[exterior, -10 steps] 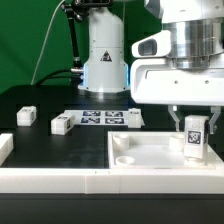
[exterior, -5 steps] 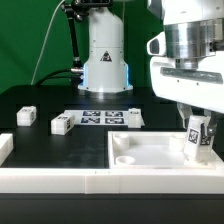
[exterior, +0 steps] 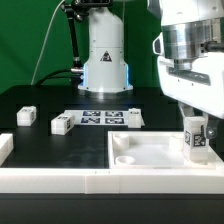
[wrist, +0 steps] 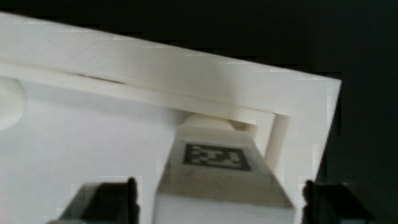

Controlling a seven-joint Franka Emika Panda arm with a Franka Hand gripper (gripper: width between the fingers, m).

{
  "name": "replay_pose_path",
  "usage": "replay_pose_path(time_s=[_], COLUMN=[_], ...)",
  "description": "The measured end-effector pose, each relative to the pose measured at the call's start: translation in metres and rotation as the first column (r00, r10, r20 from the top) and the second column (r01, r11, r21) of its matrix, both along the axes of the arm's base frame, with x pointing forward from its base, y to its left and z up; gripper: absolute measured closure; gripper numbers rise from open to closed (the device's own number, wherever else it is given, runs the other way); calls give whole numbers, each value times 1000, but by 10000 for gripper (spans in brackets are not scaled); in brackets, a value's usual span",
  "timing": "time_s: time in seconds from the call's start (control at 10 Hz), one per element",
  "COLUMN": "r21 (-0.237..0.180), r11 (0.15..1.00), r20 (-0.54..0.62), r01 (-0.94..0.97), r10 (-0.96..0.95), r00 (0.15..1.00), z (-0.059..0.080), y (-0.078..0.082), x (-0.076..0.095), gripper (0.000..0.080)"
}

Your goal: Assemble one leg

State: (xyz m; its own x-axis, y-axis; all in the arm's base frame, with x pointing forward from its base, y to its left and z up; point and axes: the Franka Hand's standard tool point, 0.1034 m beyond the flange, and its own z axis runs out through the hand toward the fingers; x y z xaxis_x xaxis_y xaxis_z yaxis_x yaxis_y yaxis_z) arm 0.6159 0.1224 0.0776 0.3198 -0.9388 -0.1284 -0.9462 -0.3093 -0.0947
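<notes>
The leg [exterior: 196, 138], a small white block with a tag on its face, stands upright in the corner socket of the large white panel [exterior: 150, 152] at the exterior view's right. My gripper [exterior: 196, 120] is over it from above, opening around its upper part. In the wrist view the leg [wrist: 217, 165] runs between my two dark fingers [wrist: 111, 200], with the panel's corner [wrist: 267, 95] beyond it. My gripper [wrist: 217, 200] is letting go of the leg's sides, with thin gaps showing beside the fingers.
Three more loose legs lie on the black table: one at the left [exterior: 26, 116], one [exterior: 61, 124] beside the marker board [exterior: 100, 119], one [exterior: 133, 118] at its right end. The arm's base [exterior: 104, 50] stands behind. A white rail [exterior: 60, 180] runs along the front.
The gripper has turned. The leg in it has gone from tilted to upright over the panel's corner.
</notes>
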Motion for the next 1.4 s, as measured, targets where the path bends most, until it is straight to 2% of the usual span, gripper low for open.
replay_pose_path(time_s=[0.1, 0.2, 0.4, 0.6, 0.9, 1.1, 1.2, 1.3, 1.4], r21=[0, -3, -22, -67, -134, -158, -162, -162, -162], r11=[1000, 996, 943, 830, 599, 417, 353, 354, 355], r20=[-4, 7, 41, 56, 36, 32, 31, 31, 32], r01=[-20, -94, -332, -553, -790, -895, -921, -921, -921], r10=[20, 94, 333, 557, 799, 908, 935, 935, 934], r00=[1000, 996, 942, 829, 600, 417, 353, 354, 355], z=[0, 0, 0, 0, -1, -2, -2, -2, -2], y=[1, 2, 1, 4, 4, 1, -1, -1, -1], x=[-1, -1, -1, -2, -3, -3, -3, -3, -3], gripper=[272, 172, 156, 150, 150, 150, 150, 150, 259])
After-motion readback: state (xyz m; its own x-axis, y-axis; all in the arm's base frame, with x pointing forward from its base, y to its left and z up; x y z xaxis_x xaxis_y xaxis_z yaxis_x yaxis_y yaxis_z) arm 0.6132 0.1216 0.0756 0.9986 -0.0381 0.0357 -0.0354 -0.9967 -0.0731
